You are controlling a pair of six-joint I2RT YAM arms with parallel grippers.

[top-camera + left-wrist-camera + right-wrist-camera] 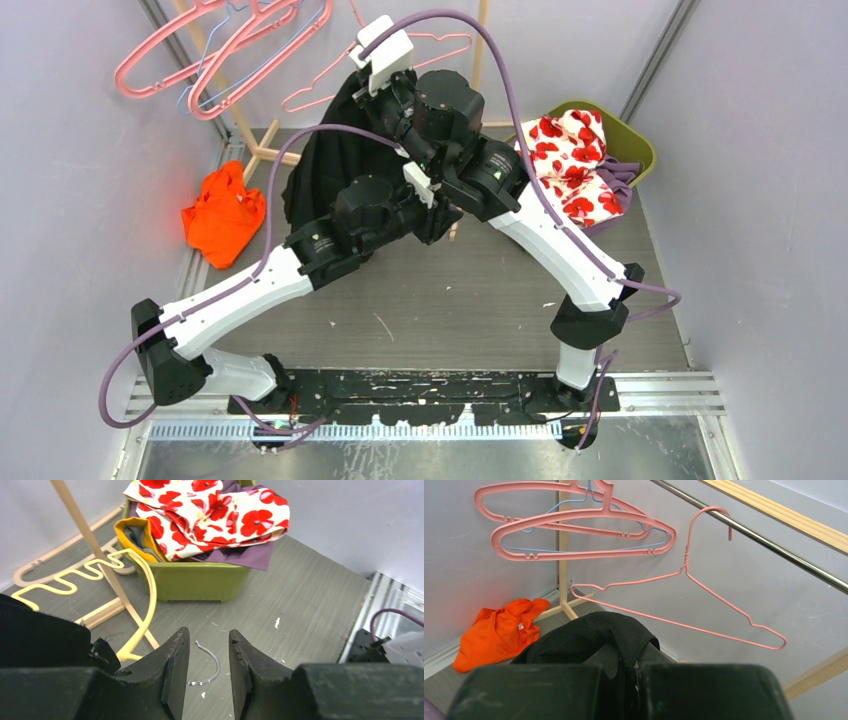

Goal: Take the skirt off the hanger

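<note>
The black skirt (325, 170) hangs bunched in mid-air left of centre, and its ribbed waistband (594, 632) is pinched in my right gripper (636, 667), which is shut on it. In the left wrist view a dark edge of the skirt (35, 630) fills the lower left. Beside it a yellow plastic hanger (142, 575) curves down toward the floor, and I cannot tell whether the two still touch. My left gripper (209, 632) is open just right of that hanger, with the hanger's grey metal hook showing between its fingers. From above it sits under the right arm (448, 222).
Pink plastic hangers (574, 525) and a pink wire hanger (689, 575) hang on the metal rail. An orange garment (222, 215) lies by the left wall. A green bin (200, 580) holds a poppy-print cloth (210, 515) at the back right. The wooden rack's leg (95, 545) is close by.
</note>
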